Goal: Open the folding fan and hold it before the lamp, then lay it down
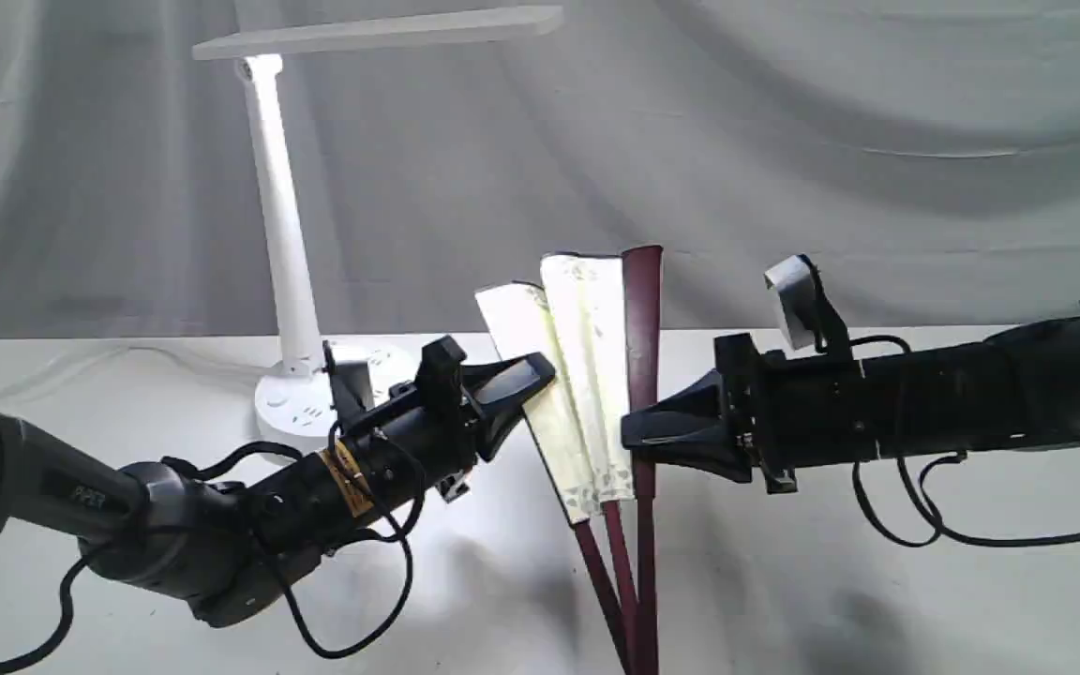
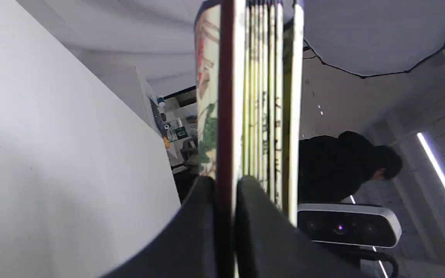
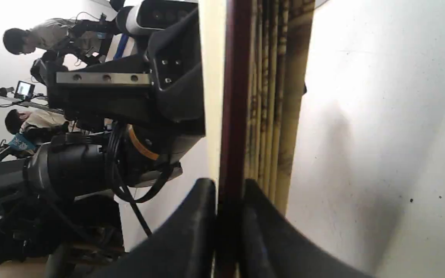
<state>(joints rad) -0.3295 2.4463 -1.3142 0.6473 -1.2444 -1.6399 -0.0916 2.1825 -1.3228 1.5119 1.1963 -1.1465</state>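
Since the folding fan (image 1: 587, 356) seems light, its paper pleats fragile, left gripper (image 1: 540, 377) and right gripper (image 1: 631, 436) each pinch its stiff maroon edges.

The left arm (image 1: 90, 495) has pale lettering on its grey sleeve that reads "PiPER". In the right wrist view the same word shows cut off as "IPER". The yellow band (image 1: 345, 473) near that arm's wrist and the dark script on the fan (image 2: 265, 116) are too blurred to read.
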